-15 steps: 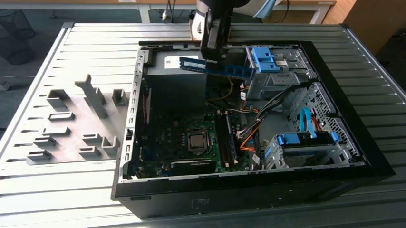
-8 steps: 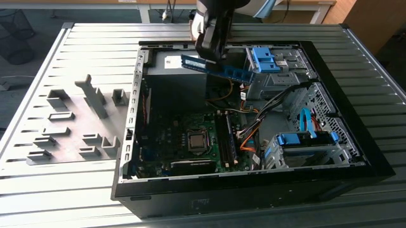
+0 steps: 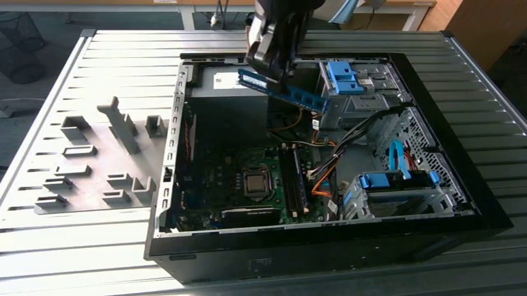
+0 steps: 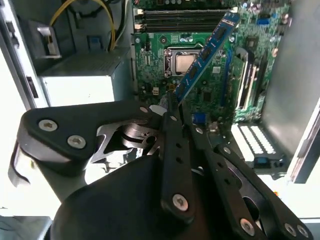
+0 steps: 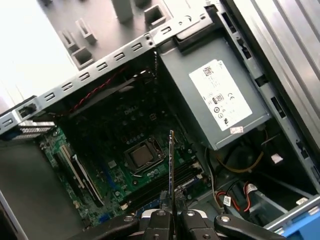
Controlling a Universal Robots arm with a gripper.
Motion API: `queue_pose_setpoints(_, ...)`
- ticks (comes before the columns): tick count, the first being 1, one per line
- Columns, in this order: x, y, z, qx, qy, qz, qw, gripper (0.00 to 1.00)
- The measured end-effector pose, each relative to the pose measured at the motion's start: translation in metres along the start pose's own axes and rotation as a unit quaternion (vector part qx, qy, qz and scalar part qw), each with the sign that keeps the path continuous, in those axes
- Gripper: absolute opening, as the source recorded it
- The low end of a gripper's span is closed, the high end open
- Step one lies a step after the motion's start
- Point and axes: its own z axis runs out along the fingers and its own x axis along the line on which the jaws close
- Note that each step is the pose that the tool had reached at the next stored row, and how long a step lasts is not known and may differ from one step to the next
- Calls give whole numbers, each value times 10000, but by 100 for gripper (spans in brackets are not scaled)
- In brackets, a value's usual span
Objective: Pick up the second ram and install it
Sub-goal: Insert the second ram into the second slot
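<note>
One stick, the second ram [image 3: 300, 95], is up in the air over the open computer case [image 3: 473, 203], tilted and touching nothing inside. The gripper [image 3: 273, 73] has its fingers clenched on it near its middle. In the first wrist view the board juts out edge-on from the fingertips; in the second it shows its flat face and row of chips. Beneath it lies the green motherboard [image 4: 160, 75] with the processor socket [image 4: 185, 61] and the long dark memory slots [image 4: 185, 17]. A grey power supply [image 5: 215, 95] sits at one end of the case. Grey fixture blocks [image 3: 107, 160] stand on the slatted table [image 3: 82, 253], on the exterior view's left of the case.
</note>
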Motion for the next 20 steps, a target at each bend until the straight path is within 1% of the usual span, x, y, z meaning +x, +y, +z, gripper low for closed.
queue_pose_setpoints(2,0,0,3,4,-4,182,9998,14)
queue_pose_setpoints(4,0,0,7,9,-7,368,9993,14)
queue_pose_setpoints(5,0,0,10,14,-11,548,9985,14)
queue_pose_setpoints(7,0,0,14,18,-14,727,9973,14)
queue_pose_setpoints(10,0,-1,20,24,-20,1001,9950,14)
queue_pose_setpoints(13,0,-1,26,30,-27,1268,9919,14)
queue_pose_setpoints(15,1,-1,31,34,-31,1455,9893,14)
queue_pose_setpoints(18,1,-1,37,40,-37,1721,9851,14)
queue_pose_setpoints(20,1,-1,42,44,-41,1897,9818,14)
